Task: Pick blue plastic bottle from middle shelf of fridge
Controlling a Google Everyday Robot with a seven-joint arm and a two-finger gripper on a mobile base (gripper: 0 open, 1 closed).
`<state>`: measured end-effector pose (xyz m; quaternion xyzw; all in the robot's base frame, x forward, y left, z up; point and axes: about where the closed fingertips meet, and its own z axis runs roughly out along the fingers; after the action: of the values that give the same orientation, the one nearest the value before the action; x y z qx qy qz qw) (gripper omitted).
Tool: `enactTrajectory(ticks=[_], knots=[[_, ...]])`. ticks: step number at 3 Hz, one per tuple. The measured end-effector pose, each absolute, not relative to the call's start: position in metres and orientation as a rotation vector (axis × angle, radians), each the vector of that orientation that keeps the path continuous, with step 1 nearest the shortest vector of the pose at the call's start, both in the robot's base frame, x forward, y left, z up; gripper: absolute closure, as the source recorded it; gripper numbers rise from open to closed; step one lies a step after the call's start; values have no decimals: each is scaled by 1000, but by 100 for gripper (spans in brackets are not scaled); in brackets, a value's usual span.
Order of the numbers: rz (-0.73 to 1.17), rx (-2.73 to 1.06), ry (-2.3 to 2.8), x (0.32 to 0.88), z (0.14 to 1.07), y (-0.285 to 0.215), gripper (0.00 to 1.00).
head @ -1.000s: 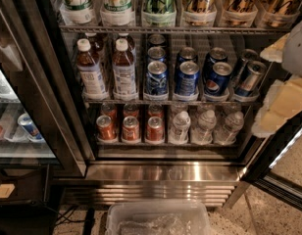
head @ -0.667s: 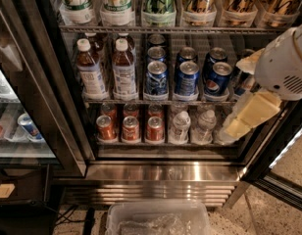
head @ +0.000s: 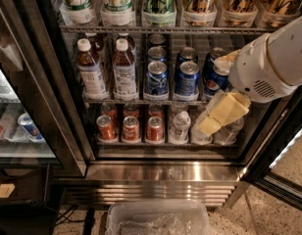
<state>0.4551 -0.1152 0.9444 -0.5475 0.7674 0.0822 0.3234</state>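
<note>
The fridge (head: 161,173) stands open, with wire shelves and a shiny steel base. Three small clear water bottles with white caps stand at the right of the lowest visible shelf: the left one (head: 180,127), a middle one mostly hidden, and the right one (head: 230,130). My gripper (head: 211,124), cream-coloured on a white arm (head: 268,62), reaches in from the right. It hangs in front of the middle water bottle, level with that row. Nothing shows held in it.
Brown-liquid bottles (head: 89,70) and blue soda cans (head: 157,77) fill the shelf above. Red cans (head: 130,129) stand left of the water bottles. A clear plastic bin (head: 156,219) sits on the floor in front. A second cooler (head: 23,126) is at the left.
The arm has swung in from the right edge, moving left and down. The gripper now covers the middle water bottle instead of hanging beside the shelf's right end.
</note>
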Motion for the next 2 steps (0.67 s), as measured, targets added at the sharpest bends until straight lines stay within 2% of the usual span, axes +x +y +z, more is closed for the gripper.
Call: enactTrajectory(ticks=[1, 2], knots=[[235, -1393, 1994, 455, 928, -99, 0], [328, -1342, 1907, 456, 876, -46, 0]])
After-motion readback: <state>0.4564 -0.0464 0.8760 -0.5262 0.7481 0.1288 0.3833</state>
